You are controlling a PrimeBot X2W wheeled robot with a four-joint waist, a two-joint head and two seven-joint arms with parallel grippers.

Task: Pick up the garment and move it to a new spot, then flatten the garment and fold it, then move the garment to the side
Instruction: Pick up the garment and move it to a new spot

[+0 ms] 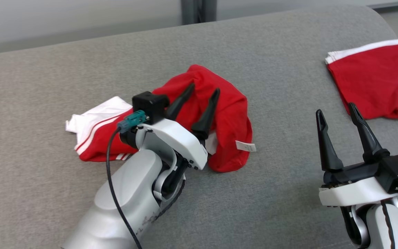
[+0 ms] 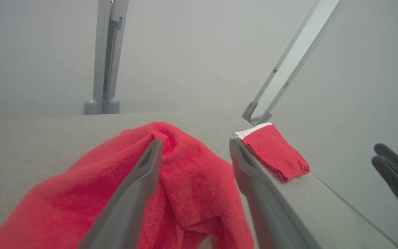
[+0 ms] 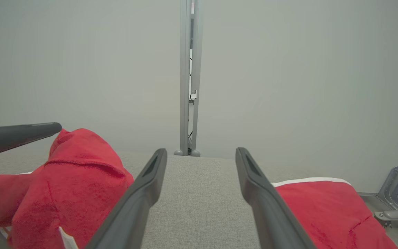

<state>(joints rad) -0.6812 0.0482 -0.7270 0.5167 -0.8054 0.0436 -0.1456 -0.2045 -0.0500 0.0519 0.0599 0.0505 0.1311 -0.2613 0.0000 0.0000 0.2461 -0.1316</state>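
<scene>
Your left claw (image 1: 203, 92) stands wide. Both dark fingers are spread over the crumpled heap with nothing pinched between them. In the left wrist view the red cloth bulges up between and beneath the fingers and lies loose. Your right claw (image 1: 335, 110) is just as wide and empty, hovering over bare surface well apart from the heap.

The garment (image 1: 228, 114) lies bunched near the middle of the grey padded surface (image 1: 64, 193). It forms a red mound with a white-striped part (image 1: 95, 117) trailing flat toward your left. A small white label (image 1: 245, 146) sticks out at its near right edge.

Judge it light, soft and floppy. It will likely sag from any single hold, drape over itself, and drag on the textured cover rather than slide. Nothing about it looks fragile. The knit seems grippy enough to stay in closed fingers, provided you catch more than one thin layer.

For flattening, take hold at the edges, not at the mound's crown. Give the left claw the striped hem and the right claw the hem by the label, then draw them apart. A second, folded garment (image 1: 375, 81) sits at the far right, so keep clear of it.
</scene>
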